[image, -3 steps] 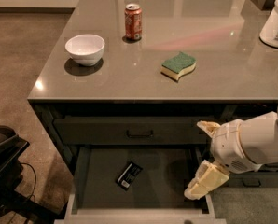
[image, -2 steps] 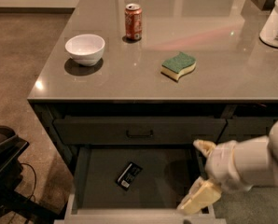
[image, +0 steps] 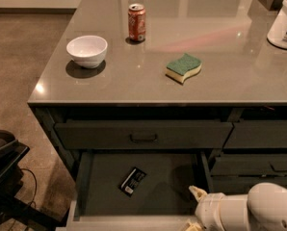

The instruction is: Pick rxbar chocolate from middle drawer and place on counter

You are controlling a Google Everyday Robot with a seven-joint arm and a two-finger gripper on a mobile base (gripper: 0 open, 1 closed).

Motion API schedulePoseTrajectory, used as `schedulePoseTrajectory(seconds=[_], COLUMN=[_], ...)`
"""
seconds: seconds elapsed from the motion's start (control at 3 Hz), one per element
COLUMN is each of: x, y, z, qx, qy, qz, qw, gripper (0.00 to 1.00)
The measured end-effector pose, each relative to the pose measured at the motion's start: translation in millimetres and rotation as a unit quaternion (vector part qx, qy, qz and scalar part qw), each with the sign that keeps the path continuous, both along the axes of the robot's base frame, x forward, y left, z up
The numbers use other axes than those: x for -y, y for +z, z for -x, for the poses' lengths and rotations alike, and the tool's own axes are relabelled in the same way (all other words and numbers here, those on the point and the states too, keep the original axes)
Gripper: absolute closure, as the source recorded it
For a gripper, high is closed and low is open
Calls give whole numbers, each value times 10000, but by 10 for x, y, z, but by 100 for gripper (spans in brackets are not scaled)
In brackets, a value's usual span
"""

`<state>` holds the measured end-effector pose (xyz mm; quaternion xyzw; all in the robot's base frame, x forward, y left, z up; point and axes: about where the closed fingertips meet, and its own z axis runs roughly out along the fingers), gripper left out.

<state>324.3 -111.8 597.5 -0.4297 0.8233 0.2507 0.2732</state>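
Hand (image: 194, 210) at the bottom right of the view, just beside the front right corner of the pulled-out middle drawer (image: 105, 177). Pale fingertips (image: 197, 193) spread apart, one above the other, gripping nothing; lower one partly cut off by the frame edge. White rounded arm (image: 259, 208) behind, running off to the right.

Flat on the dark drawer floor, left of centre and turned on a diagonal, the rxbar chocolate (image: 133, 181), white label patch at its near end, well apart from the hand.

Above, a closed top drawer (image: 182, 134) with a dark bar handle (image: 144, 138); to the right, narrower drawers (image: 271, 166), also closed.

On the glossy grey-brown tabletop (image: 230, 71): white bowl (image: 87, 50) near the left edge, red can (image: 136, 22) upright behind it, green-and-yellow sponge (image: 183, 67) near the middle, white container (image: 284, 20) at the far right, partly out of frame. All four well apart from one another.
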Motion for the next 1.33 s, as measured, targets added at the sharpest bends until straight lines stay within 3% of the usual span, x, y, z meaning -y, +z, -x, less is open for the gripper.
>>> schedulePoseTrajectory(seconds=[0.67, 1.0, 1.33], x=[-23, -146, -319], y=[-188, -253, -245], z=[-89, -389, -819], qx=[56, 614, 1325], qy=[-152, -138, 89], qz=[-105, -248, -308], qw=[9998, 9977, 9907], gripper=[0, 0, 0])
